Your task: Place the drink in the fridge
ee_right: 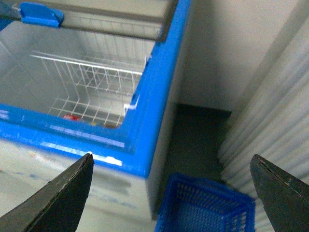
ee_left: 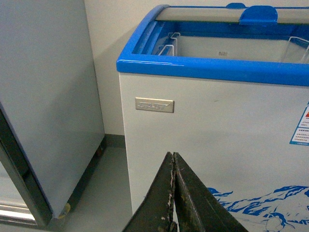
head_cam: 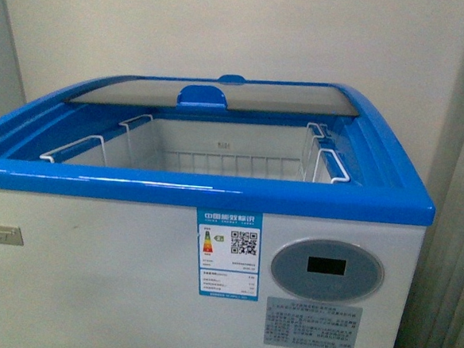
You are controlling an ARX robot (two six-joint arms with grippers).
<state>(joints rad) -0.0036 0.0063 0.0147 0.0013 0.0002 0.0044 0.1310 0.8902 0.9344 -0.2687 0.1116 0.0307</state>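
Fridge (head_cam: 208,284) fills my front camera, its glass lid (head_cam: 214,93) slid back over white wire baskets (head_cam: 217,161); neither arm shows. From my left wrist, the left end effector (ee_left: 174,193) hangs with fingers pressed together before the white front, a grey cabinet (ee_left: 48,96) beside it. From my right wrist, the right end effector (ee_right: 171,193) is spread wide above the blue rim's corner; a red sliver, seemingly the drink (ee_right: 71,117), lies inside the basket.
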